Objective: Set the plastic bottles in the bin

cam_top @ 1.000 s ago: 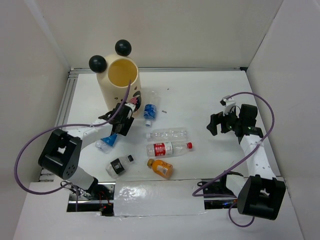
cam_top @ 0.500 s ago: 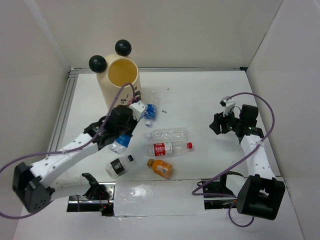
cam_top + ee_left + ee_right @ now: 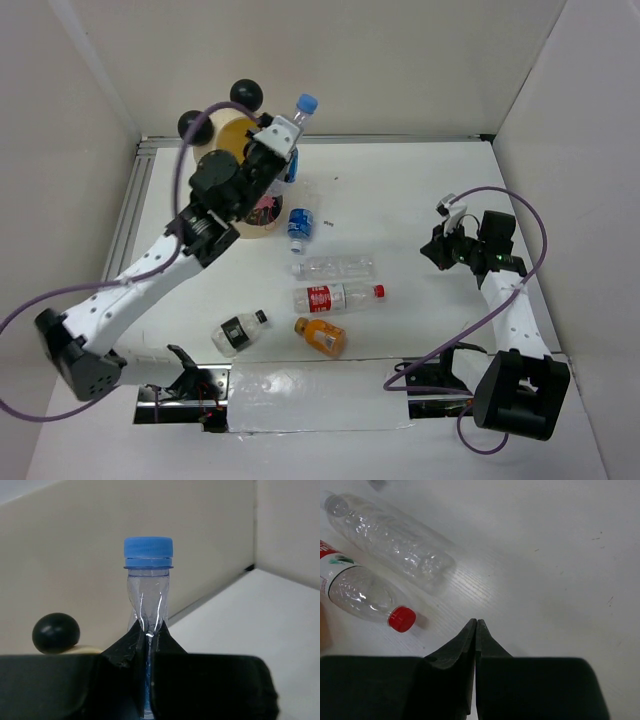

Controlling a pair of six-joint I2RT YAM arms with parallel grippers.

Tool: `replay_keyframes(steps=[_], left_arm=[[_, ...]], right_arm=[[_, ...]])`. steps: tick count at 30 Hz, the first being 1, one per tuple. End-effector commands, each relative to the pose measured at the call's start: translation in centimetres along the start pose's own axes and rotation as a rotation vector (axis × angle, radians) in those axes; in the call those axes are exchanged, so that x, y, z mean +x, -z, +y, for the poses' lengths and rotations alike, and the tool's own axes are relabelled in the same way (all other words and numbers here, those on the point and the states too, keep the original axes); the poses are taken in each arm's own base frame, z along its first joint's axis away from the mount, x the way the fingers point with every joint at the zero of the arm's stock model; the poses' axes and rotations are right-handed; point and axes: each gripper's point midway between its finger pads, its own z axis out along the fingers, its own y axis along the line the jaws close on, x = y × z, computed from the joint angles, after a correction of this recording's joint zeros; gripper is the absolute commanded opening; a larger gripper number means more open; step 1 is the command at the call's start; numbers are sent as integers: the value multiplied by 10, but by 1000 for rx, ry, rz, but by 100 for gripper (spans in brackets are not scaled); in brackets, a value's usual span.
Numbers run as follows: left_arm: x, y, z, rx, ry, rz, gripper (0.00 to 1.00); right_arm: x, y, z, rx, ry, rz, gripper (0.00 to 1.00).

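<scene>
Blue-capped bottle [image 3: 298, 113] held above the bin [image 3: 230, 135] rim
Left gripper [image 3: 148, 632] clamps its neck, cap upward; right gripper [image 3: 475, 625], fingers together, hangs near the red-capped bottle [image 3: 367, 600].

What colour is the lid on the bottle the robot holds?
Blue. The cap shows best in the left wrist view.

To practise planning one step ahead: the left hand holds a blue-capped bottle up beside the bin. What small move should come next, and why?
Probably shift the bottle a little left, over the mouth of the bin, before letting go. The left hand is shut on its neck, and from above the bottle seems to sit at the rim's right edge, not clearly over the opening.
</scene>
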Motion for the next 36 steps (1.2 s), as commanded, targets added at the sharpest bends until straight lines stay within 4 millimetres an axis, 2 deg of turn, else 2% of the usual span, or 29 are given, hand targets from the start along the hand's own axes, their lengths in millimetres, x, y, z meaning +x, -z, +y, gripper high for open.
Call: replay_keyframes(steps=[1,2,3,4,5,7,8,9,12,14,16,17,18,19,20,21,24,26,28,30,31,32,33,34,35,36], left_arm=[[-19,-32,45,-183,-142,-138,0],[-10,-39,58,-239,-161,-127,0],[-12,-41,67,-265,-162,-147,0],[-24,-40,75,-279,-162,-189,0],[-15,-47,82,-281,-177,-174,0],[-11,-51,94,-311,-198,-161,0],[-9,-49,110,-377,-206,-158,0],[2,-49,116,-402,-217,-144,0],[14,-46,141,-457,-194,-144,0],[28,-51,143,-436,-210,-105,0],[46,-55,143,-422,-219,-68,4],[57,-58,140,-414,-221,-46,8],[61,-57,144,-416,-225,-46,12],[74,-58,145,-418,-206,-29,17],[78,-58,143,-414,-192,-23,29],[79,-57,147,-422,-183,-23,37],[91,-58,148,-424,-165,-4,53],[93,-60,148,-423,-157,-5,62],[88,-61,149,-426,-144,-18,72],[73,-61,151,-432,-114,-46,74],[64,-60,140,-409,-98,-53,74],[59,-58,134,-396,-77,-54,74],[35,-48,132,-392,-55,-89,75],[35,-43,116,-350,-25,-53,78],[26,-36,108,-330,33,-56,78],[14,-17,99,-297,58,-61,78]], right_arm=[[0,2,7,-26,20,-16,7],[2,3,8,-29,14,-10,7],[2,3,8,-29,14,-10,7],[2,3,8,-29,14,-10,7],[2,3,8,-29,14,-10,7],[2,3,8,-29,14,-10,7],[2,3,8,-29,14,-10,7],[2,3,8,-29,14,-10,7],[2,3,7,-29,23,-10,9],[3,1,8,-40,17,-9,15],[2,1,9,-48,27,-14,27],[5,0,12,-67,25,-8,50],[7,0,13,-71,29,-1,62],[2,1,14,-81,35,-14,71],[0,1,15,-95,36,-14,80],[1,1,17,-107,44,-13,83],[-7,2,17,-111,58,-32,91],[-6,1,18,-122,50,-30,98],[-13,0,13,-122,51,-31,100],[-18,-2,11,-136,30,-29,100],[-18,-7,11,-152,-19,-12,100],[-37,-11,10,-166,-5,-26,100],[-44,-16,9,-164,-20,-11,100],[-55,-23,8,-157,-77,-6,100],[-73,-39,10,-181,-73,3,97],[-81,-49,5,-142,-84,15,89]])
